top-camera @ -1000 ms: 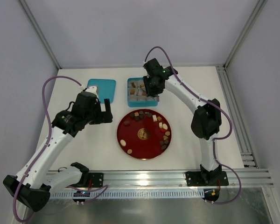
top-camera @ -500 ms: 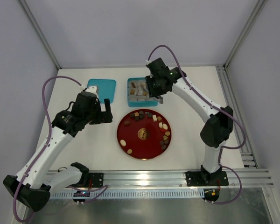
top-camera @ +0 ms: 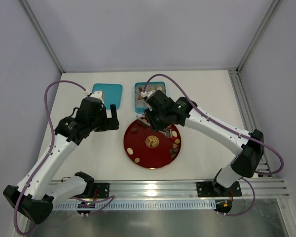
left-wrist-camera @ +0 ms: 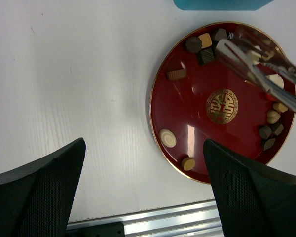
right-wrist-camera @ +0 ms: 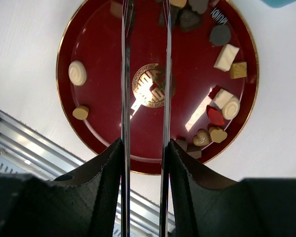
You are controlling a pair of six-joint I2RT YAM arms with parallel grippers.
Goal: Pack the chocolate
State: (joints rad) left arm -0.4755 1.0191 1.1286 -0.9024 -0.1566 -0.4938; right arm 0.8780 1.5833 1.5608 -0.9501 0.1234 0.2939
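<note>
The chocolate (top-camera: 173,134) lies as several dark, tan and cream pieces on a round red plate (top-camera: 138,150), mostly along its far and right rim. More pieces sit in the blue box (top-camera: 140,91) behind the plate. My right gripper (top-camera: 157,120) hovers over the plate's far side, shut on metal tongs (right-wrist-camera: 126,74). Their two blades run over the plate (right-wrist-camera: 89,39) toward its far rim, and their tips are cut off in the right wrist view. My left gripper (top-camera: 112,118) hangs open and holds nothing, left of the plate (left-wrist-camera: 187,98).
A blue lid (top-camera: 107,94) lies flat at the back left. The aluminium rail (top-camera: 153,187) runs along the near table edge. Frame posts stand at the back corners.
The right arm has swung from above the blue box forward and left, bringing the tongs over the red plate. The left arm has not moved.
</note>
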